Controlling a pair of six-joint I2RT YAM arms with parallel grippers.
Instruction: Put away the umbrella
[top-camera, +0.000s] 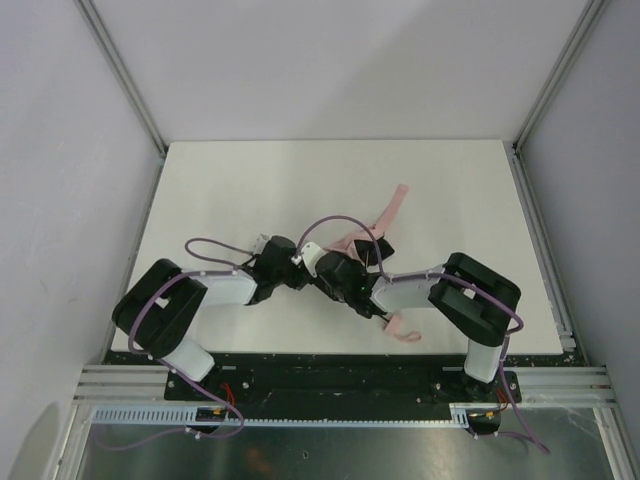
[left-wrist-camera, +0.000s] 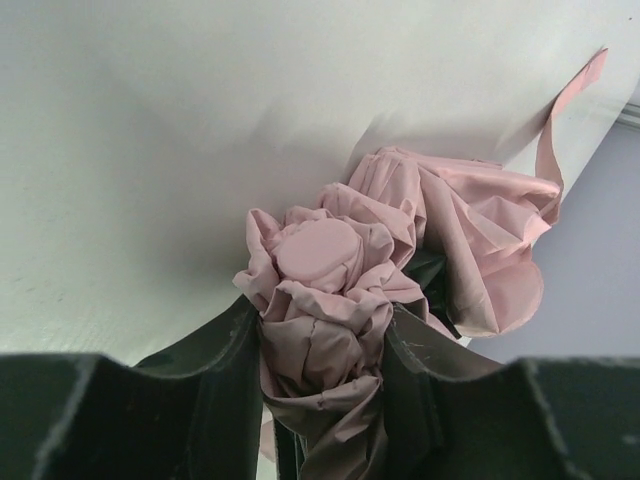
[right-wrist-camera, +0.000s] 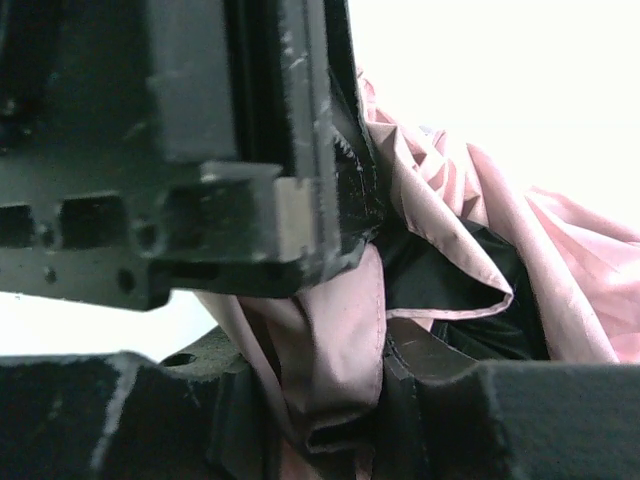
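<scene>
The umbrella (top-camera: 362, 243) is a folded, crumpled bundle of pale pink fabric near the middle of the white table (top-camera: 230, 190). Both grippers meet on it. My left gripper (top-camera: 312, 258) is shut on the bunched fabric; the left wrist view shows the umbrella (left-wrist-camera: 330, 290) squeezed between the two dark fingers (left-wrist-camera: 215, 350), its round pink cap facing out. My right gripper (top-camera: 345, 272) is shut on a fold of the pink fabric (right-wrist-camera: 345, 350), with the left gripper's black body right above it. A pink strap (top-camera: 392, 208) trails away to the far right. Shaft and handle stick out toward the near side of the table.
The umbrella's pink handle (top-camera: 402, 330) lies at the table's near edge by the right arm. Grey walls and aluminium frame posts (top-camera: 125, 75) enclose the table on three sides. The arm bases sit on a black rail (top-camera: 330, 385) at the near edge.
</scene>
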